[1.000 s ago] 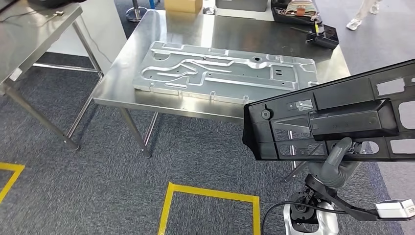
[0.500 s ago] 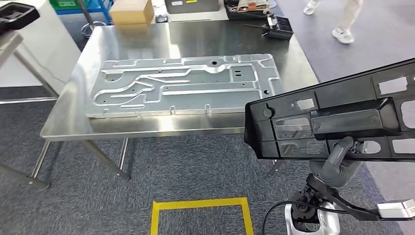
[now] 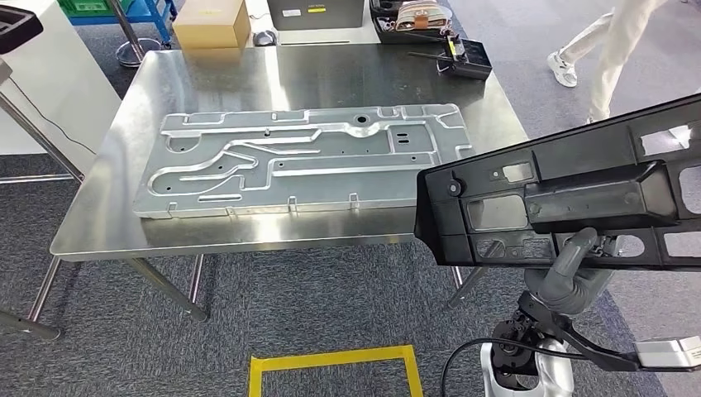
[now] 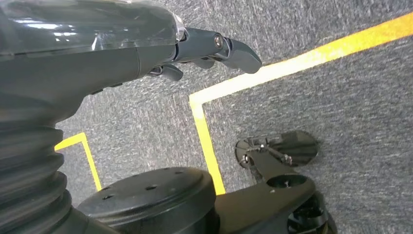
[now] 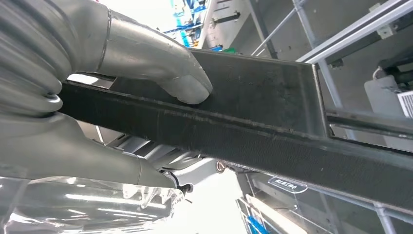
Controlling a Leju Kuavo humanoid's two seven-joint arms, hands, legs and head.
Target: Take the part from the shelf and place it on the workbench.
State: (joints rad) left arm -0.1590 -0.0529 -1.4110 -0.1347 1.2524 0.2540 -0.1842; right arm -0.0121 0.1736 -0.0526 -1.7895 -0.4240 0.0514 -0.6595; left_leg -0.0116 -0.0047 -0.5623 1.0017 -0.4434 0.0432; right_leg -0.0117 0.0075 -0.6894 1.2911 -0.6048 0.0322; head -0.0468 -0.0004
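Observation:
A long black plastic part [image 3: 579,198] with several cut-outs hangs at the right of the head view, in front of the workbench's near right corner. My right hand [image 3: 570,269] grips it from below, and in the right wrist view the grey thumb [image 5: 160,63] presses on the part's black rim [image 5: 272,131]. The steel workbench [image 3: 99,223] stands ahead with a large stamped metal plate [image 3: 306,161] lying on it. My left hand [image 4: 195,48] hangs over the carpet, its fingers apart and holding nothing.
A cardboard box [image 3: 211,23], a black tool case [image 3: 409,16] and a black handset [image 3: 467,59] sit at the workbench's far edge. A person's legs [image 3: 608,50] pass at the far right. Yellow floor tape [image 3: 335,361] marks a square below. Another table's corner [image 3: 12,29] is at the left.
The camera has turned, so the workbench now sits squarer and further left in the picture. The black part stays in my right hand. The person has walked closer at the right.

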